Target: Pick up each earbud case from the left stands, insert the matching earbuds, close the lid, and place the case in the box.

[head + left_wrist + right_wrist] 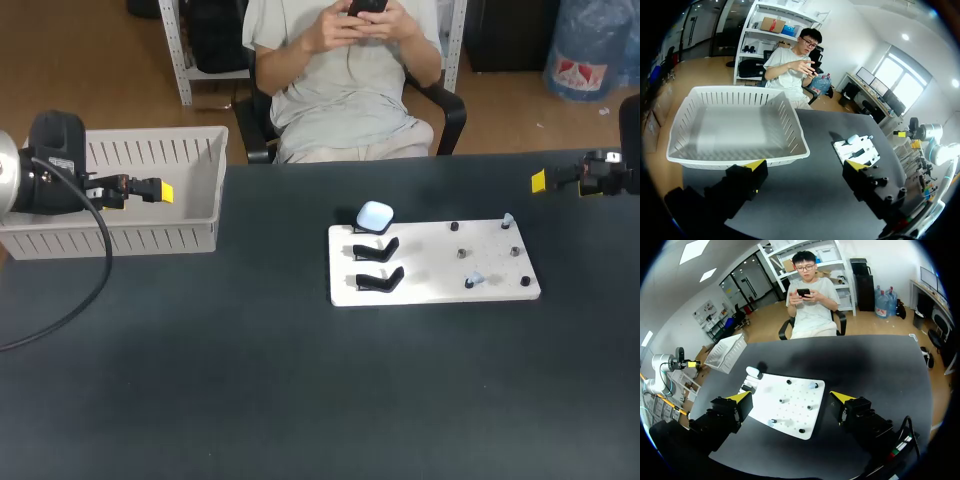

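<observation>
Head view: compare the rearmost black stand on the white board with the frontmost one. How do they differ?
The rearmost black stand carries a pale blue earbud case; the frontmost black stand is bare. The rearmost is mostly hidden under it; the frontmost shows its whole curved shape. Both sit on the flat white board's left side.

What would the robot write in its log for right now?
left gripper open, near box | right gripper open, right of board | earbud case on rearmost stand | two earbuds on board

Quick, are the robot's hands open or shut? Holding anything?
Left gripper: open, holding nothing.
Right gripper: open, holding nothing.
</observation>
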Controlling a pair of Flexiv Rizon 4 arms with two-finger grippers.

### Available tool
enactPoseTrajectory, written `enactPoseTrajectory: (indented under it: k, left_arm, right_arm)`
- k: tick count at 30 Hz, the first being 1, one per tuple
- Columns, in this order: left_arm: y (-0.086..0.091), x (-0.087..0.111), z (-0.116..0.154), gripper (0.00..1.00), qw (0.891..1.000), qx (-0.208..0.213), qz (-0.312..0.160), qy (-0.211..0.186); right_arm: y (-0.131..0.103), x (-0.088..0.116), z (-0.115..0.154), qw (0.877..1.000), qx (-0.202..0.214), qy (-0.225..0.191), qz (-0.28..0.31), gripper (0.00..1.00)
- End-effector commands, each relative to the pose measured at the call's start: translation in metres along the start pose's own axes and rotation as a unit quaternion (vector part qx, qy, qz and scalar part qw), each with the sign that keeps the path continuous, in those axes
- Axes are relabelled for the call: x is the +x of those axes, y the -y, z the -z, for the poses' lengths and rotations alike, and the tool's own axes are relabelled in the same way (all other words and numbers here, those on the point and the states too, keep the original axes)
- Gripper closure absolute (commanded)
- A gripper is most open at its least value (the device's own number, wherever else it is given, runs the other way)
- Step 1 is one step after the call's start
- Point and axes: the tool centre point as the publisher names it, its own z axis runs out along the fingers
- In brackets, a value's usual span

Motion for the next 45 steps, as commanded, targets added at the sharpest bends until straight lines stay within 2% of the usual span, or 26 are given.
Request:
enactPoseTrajectory:
  k: [1,22,27,35,38,45]
  left_arm:
    - [0.002,-0.001,0.0,0.0,1.0,-0.005,0.001,-0.004]
    - [0.002,-0.001,0.0,0.0,1.0,-0.005,0.001,-0.004]
    - [0.008,-0.006,-0.003,0.0,1.0,0.023,-0.017,0.002]
    - [0.022,-0.02,-0.017,0.0,0.99,0.075,-0.116,0.005]
    - [0.028,-0.025,-0.024,0.0,0.983,0.097,-0.153,-0.002]
    - [0.051,-0.037,-0.045,0.0,0.959,0.148,-0.24,-0.008]
  right_arm:
    - [0.001,0.0,0.0,1.0,-0.001,0.0,0.0,0.0]
    - [0.001,0.0,0.0,1.0,-0.001,0.0,0.0,0.0]
    - [0.001,0.0,0.0,1.0,-0.001,0.0,0.0,0.0]
    - [0.001,0.0,0.0,1.0,-0.001,0.0,0.0,0.0]
    - [0.001,0.0,0.0,1.0,-0.001,0.0,0.0,0.0]
    - [0.001,0.0,0.0,1.0,-0.001,0.0,0.0,0.0]
